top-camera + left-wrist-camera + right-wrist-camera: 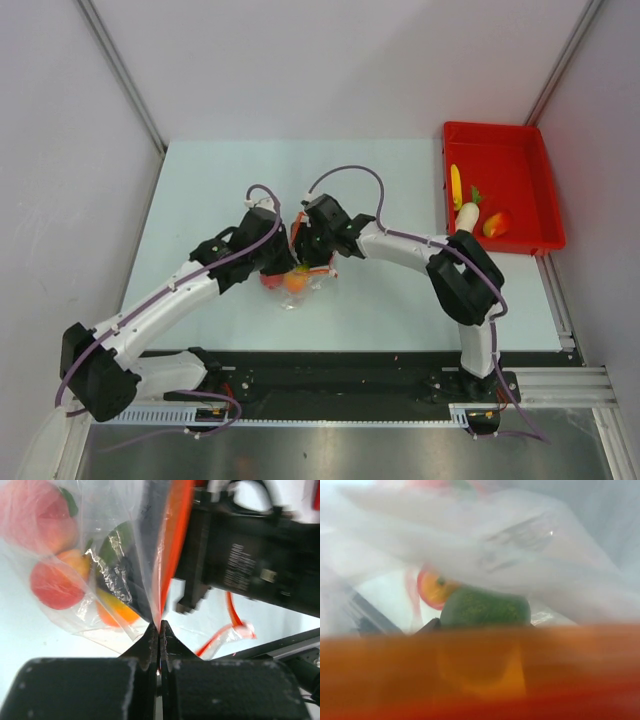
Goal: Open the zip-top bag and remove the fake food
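- Crinkly clear plastic filled both wrist views: the zip-top bag (300,270) hung between the two arms over the middle of the desk (220,180), well apart from the red tray (515,160).
- My left end effector (159,632) was pinched fully closed on a fold of the bag's film, just beside the red-orange zip strip (176,545).
- My right end effector (305,250) sat inside the bag, on its tray side, around the green-skinned fruit. Its own camera showed a blurred orange band and, beyond it, the fruit between its parted fingers.
- I judged the step in hand to be taking hold of the green-skinned fruit, with the left end effector holding the bag.
- The next move called for lifting the green-skinned fruit out of the bag. After that, the right end effector would have to let go and reach inside again.
- The bag held fake food: a pink piece (35,520), a red one (55,585), an orange one (117,611) and a green-skinned fruit (485,609).
- The tray held a white radish (466,217), a yellow piece (456,186) and a red piece (496,224).
- I therefore read the emptying as partly done.
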Controlling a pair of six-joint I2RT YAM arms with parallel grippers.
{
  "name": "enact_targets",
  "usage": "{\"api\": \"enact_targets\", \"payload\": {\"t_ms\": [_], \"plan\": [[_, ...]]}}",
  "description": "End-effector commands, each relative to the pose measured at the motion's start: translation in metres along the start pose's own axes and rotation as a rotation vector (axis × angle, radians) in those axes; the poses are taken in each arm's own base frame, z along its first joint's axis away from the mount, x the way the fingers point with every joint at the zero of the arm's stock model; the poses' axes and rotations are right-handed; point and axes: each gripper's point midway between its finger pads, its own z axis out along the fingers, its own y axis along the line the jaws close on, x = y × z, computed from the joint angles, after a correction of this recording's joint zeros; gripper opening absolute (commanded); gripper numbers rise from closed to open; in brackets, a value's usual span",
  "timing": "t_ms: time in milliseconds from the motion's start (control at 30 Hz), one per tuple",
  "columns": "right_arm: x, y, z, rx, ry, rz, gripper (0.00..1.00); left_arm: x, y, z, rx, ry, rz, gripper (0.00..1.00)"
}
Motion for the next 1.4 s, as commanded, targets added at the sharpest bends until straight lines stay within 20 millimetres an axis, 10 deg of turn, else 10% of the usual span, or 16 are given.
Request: {"api": "enact_targets", "payload": {"t_ms": [0,400,667,900,1033,1367], "plan": [[-0.019,0.048,-0.051,-0.148,-0.105,-0.363,0.29,-0.025,-0.005,-0.020,-0.002,-0.075,0.042,0.00],[-0.044,0.073,-0.136,-0.339,-0.196,-0.597,0.31,-0.039,0.005,-0.036,-0.016,-0.117,0.004,0.00],[-0.044,0.027,-0.127,-0.091,-0.199,-0.495,0.18,-0.059,0.001,-0.059,0.026,-0.201,-0.045,0.00],[-0.004,0.074,-0.124,-0.207,-0.179,-0.606,0.20,-0.060,-0.013,-0.050,0.070,-0.169,-0.050,0.00],[0.002,0.067,-0.115,-0.194,-0.138,-0.584,0.19,-0.066,-0.020,-0.055,0.096,-0.187,-0.058,0.00],[-0.085,0.085,-0.188,-0.320,-0.373,-0.308,0.18,-0.020,-0.016,-0.029,0.124,-0.086,-0.113,0.00]]}}
